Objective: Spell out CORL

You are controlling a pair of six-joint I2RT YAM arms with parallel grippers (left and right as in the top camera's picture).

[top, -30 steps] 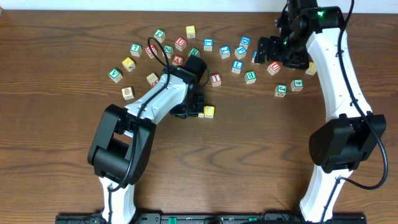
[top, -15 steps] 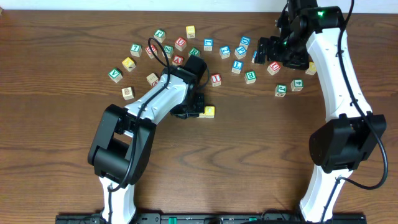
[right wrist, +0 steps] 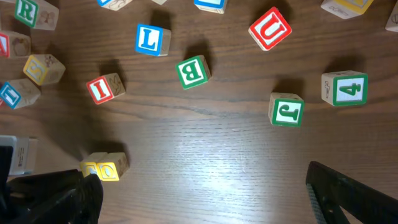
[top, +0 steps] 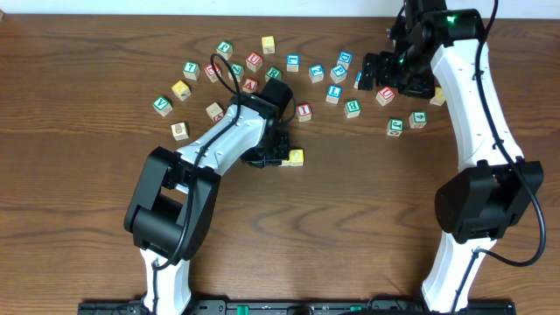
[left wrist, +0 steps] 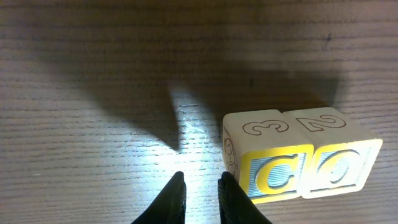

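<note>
Two yellow-faced cubes, C and O, stand side by side touching on the wood. They show small at the lower left of the right wrist view as one yellow pair, and the O shows from overhead. My left gripper is shut with nothing in it, its right finger against the C cube's left side. The white cube with blue L and the one with green R lie among the scattered cubes. My right gripper hangs wide open above them, holding nothing.
Several loose letter cubes are strewn across the far half of the table: red U, green B, red I, green J, green 4. More lie left of my left arm, such as a green V.
My left gripper has crept slightly to the right, and the yellow pair has shifted with it. The right arm has not moved.
</note>
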